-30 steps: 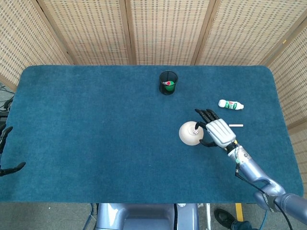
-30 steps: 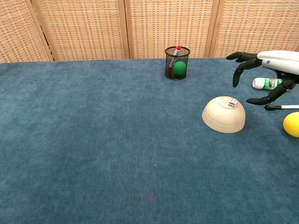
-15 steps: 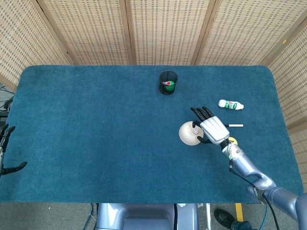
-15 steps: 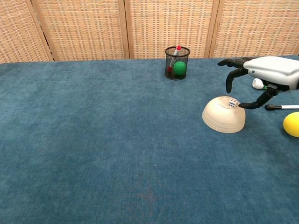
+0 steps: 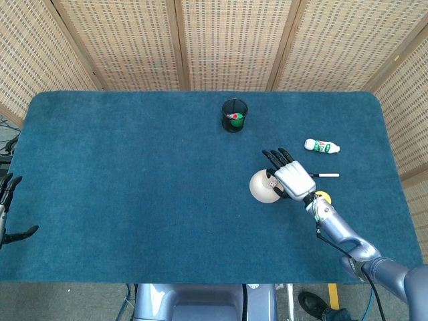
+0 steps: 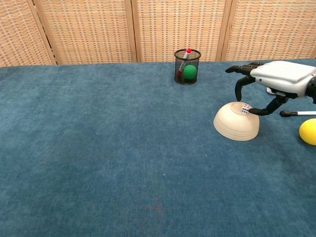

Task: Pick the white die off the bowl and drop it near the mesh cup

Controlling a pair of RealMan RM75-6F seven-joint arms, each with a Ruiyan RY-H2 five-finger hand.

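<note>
- 1 white die (image 6: 245, 108) sits on top of an upturned cream bowl (image 6: 236, 123) on the blue surface (image 6: 123, 148), right of centre in the chest view.
- Just above it, the right hand (image 6: 269, 84) hovers with its dark fingers (image 6: 239, 88) spread and curled downward over the bowl's top; the thumb reaches in beside the die, and whether it touches cannot be told. It holds nothing.
- Well apart from the bowl, toward the far edge of the surface, stands the black mesh cup (image 6: 187, 66), with a green ball and a red-tipped pen inside.
- At the surface's left edge in the head view, the left hand (image 5: 8, 208) shows only in part, fingers apart and empty.
- Near the right hand lie a small white bottle (image 5: 322, 146), a thin white stick (image 6: 297, 113) and a yellow ball (image 6: 308, 131).
</note>
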